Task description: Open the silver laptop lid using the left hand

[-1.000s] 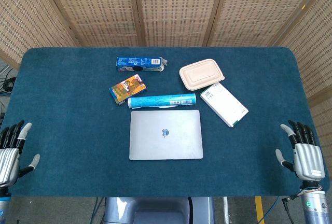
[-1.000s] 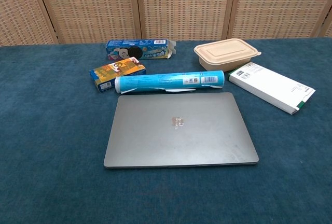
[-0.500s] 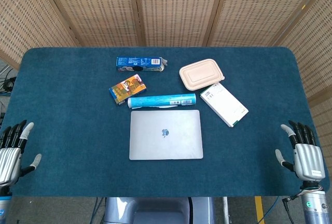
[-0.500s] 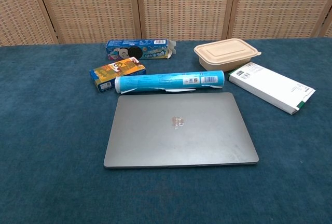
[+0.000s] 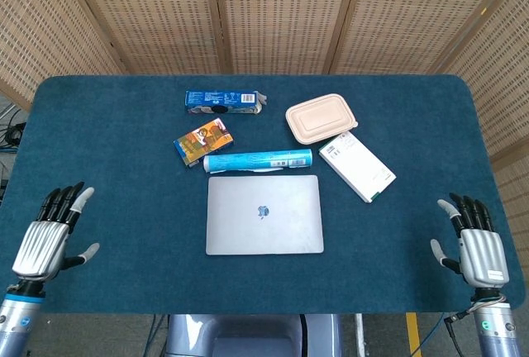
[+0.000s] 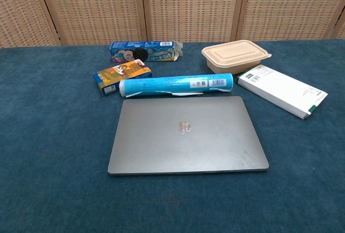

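Starting from my left hand (image 5: pixel 48 242), which hovers at the near left edge of the table (image 5: pixel 107 167) with fingers spread and nothing in them, I judge the task barely begun: the laptop (image 5: pixel 264 214) lies shut and flat, well off to that hand's right and a little ahead of it, and no finger touches it. My right hand (image 5: pixel 474 249) sits at the near right edge, fingers likewise apart and empty, with the laptop well to its left. What is left, as I read it, is the whole job: bring the left hand across, catch the near lip of the lid, and lift. The lid is smooth matte silver metal, a thin slab with rounded corners and a small logo in the middle; it gives little to grab except that front edge. The table under it is a napped dark-blue cloth. Just beyond the laptop lies a glossy blue tube (image 5: pixel 258 160). Farther off are a small orange box (image 5: pixel 203 140), a white carton (image 5: pixel 357 166), a beige lidded tray (image 5: pixel 321 117) and a blue cookie pack (image 5: pixel 225 102), before woven cane screens (image 5: pixel 273 14).
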Robot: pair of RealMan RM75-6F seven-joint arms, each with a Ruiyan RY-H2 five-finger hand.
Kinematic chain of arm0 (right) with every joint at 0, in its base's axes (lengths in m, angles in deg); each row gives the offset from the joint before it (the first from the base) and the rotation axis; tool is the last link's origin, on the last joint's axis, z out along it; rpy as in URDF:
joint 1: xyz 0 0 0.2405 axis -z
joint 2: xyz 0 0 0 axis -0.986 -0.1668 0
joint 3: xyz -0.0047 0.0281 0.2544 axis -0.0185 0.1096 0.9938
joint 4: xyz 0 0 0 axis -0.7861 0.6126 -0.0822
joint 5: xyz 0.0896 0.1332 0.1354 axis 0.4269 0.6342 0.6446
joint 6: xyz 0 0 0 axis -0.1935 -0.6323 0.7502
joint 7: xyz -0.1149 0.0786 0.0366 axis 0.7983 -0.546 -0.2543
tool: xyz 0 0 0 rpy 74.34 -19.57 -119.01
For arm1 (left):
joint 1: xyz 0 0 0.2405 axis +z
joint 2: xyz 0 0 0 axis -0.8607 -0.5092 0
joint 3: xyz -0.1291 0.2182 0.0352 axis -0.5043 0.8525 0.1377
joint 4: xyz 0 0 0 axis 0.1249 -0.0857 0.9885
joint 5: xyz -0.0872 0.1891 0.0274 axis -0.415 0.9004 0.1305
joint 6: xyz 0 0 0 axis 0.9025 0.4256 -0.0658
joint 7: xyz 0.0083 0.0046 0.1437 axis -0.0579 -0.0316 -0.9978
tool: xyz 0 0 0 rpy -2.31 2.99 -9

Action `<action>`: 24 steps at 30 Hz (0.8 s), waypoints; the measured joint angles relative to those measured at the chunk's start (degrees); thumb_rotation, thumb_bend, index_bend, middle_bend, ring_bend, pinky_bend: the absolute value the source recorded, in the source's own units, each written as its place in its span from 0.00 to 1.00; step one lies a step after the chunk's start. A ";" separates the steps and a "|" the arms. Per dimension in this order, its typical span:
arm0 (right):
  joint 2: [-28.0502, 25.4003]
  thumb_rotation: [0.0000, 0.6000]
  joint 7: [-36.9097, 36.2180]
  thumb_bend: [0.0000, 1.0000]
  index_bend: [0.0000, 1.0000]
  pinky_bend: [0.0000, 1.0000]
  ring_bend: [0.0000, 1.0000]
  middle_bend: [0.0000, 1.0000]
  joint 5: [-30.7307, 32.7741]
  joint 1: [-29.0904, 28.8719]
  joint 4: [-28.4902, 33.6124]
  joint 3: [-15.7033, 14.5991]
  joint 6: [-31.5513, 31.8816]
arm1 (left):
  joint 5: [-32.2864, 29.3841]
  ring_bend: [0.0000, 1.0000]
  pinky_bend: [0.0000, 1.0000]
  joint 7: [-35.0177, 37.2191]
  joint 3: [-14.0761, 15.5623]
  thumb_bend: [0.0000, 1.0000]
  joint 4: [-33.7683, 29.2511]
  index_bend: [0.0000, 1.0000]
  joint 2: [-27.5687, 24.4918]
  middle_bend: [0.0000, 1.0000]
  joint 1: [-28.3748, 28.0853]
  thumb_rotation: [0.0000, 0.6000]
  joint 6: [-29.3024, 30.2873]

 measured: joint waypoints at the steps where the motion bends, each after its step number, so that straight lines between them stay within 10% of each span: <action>1: 0.01 1.00 0.05 0.38 0.17 0.00 0.00 0.10 -0.10 -0.03 0.05 -0.01 0.02 | 0.24 0.00 0.00 -0.18 -0.10 0.21 -0.28 0.05 0.03 0.00 -0.59 1.00 -0.62; 24: -0.59 1.00 1.20 0.38 0.17 0.00 0.00 0.10 -3.31 -1.06 1.71 -1.75 -1.17 | -3.91 0.00 0.00 -11.56 -5.44 0.16 -3.53 0.05 12.85 0.00 -20.88 1.00 -25.56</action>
